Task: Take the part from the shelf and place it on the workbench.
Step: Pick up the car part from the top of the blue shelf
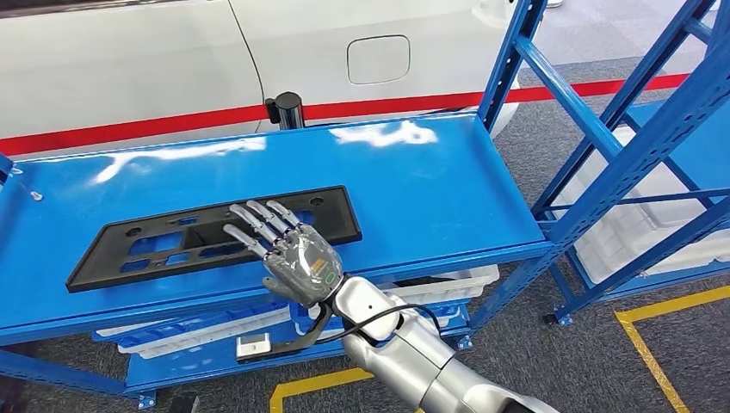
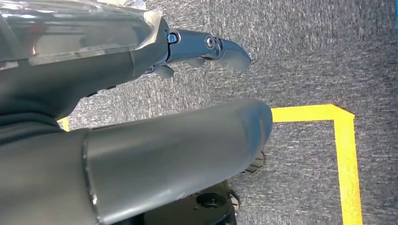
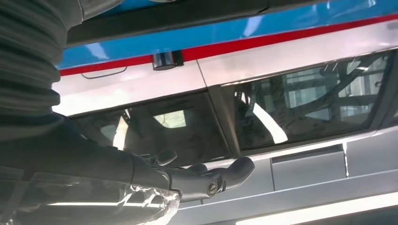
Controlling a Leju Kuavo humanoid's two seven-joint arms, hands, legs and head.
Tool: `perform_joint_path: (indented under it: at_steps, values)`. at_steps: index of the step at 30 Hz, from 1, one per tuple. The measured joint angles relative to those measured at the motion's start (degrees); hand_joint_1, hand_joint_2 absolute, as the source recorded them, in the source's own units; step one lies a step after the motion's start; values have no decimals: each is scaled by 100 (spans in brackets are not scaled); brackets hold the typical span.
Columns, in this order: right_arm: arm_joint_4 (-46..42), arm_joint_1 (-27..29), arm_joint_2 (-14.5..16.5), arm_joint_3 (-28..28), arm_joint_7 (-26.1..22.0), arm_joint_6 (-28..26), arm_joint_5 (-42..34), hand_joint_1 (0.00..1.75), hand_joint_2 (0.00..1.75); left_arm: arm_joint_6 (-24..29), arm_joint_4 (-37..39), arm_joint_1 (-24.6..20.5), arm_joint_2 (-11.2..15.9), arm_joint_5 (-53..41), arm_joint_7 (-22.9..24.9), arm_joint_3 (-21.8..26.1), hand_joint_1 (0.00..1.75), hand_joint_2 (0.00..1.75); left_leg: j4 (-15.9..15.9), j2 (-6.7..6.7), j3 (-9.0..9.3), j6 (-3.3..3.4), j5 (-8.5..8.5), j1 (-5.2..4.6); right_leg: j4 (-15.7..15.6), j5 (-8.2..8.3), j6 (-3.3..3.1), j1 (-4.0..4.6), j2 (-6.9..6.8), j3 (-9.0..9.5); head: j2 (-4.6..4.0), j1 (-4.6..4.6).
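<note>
grey carpet (image 1: 551, 361), yellow floor tape (image 1: 654, 344), white car (image 1: 172, 52)

Part (image 1: 172, 245): one long, flat, black plastic panel with rectangular cut-outs and small round holes. It lies flat on the blue shelf (image 1: 448, 189), near its front edge, lengthwise along it. My right robot hand (image 1: 288, 254) overlaps its right half, fingers extended.

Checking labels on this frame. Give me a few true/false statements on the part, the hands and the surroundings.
1. The black part lies flat on the blue shelf. True.
2. The right hand reaches over the part with fingers spread. True.
3. The left hand holds the part. False: it hangs over grey floor with a yellow line, holding nothing.
4. A red car stands behind the shelf. False: the car is white, with a red stripe.
5. White bins sit below the shelf. True.
</note>
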Motion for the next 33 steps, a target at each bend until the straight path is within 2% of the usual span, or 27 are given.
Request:
perform_joint_path:
  at_steps: [1, 8, 14, 22, 33]
  values:
    - [23, 3, 28, 38, -9, 37, -1, 0, 175, 11, 0, -6, -7, -13, 19, 0, 0, 0, 0, 0, 1, 6, -5, -2, -23, -15, -14, 0, 0, 10, 0, 1]
    - [241, 8, 259, 323, -47, 310, -61, 0, 175, 32, 0, -35, -28, -51, 91, 0, 0, 0, 1, -1, 7, 34, 8, 1, -27, 12, 34, 1, -2, 12, 0, 0]
    - [447, -7, 386, 444, -22, 384, -97, 0, 175, 36, 0, -52, -35, -55, 124, -2, 0, 0, 1, -1, 14, 36, 12, 15, -25, 16, 38, 13, -3, 19, 0, 0]
    - [924, -257, 531, 514, 444, 201, -320, 0, 175, 70, 0, -73, -41, -67, 141, -2, 0, 0, 0, 0, 14, 35, 12, 21, -24, 14, 37, 19, -3, 18, 0, 0]
    - [1397, -634, 589, 391, 780, 49, -637, 0, 175, 105, 0, -83, -65, -150, 166, -1, 0, 0, 0, 0, 14, 35, 12, 20, -24, 15, 37, 19, -3, 19, 0, 0]
